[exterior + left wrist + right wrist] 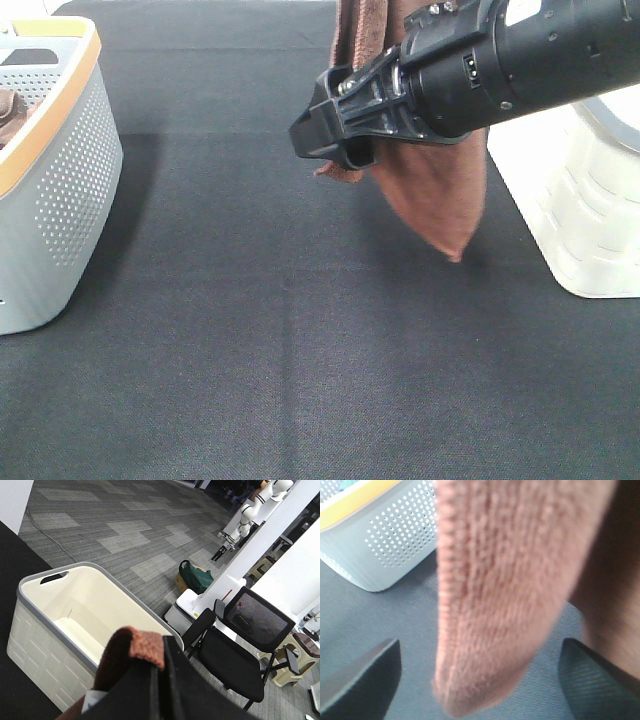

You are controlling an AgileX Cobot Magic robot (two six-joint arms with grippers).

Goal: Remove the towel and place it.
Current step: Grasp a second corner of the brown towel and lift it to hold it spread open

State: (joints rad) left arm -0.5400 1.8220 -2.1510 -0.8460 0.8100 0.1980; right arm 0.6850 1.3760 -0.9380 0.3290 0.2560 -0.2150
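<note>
Between wide-spread right fingers (362, 680) hangs towel (510, 580); left fingers (187, 692) pinch its top fold.

One hanging towel (435, 190), one grey perforated basket (70, 190), one cream bin (590, 220), one black office chair (235, 670)

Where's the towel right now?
High view: the towel hangs in mid-air right of centre, partly behind the right gripper, beside the white bin and well clear of the grey basket.

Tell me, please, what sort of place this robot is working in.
Most likely an office-style robotics lab: grey carpet tiles cover the floor, a black mesh office chair stands nearby, and a white robot arm shows in the background.
</note>
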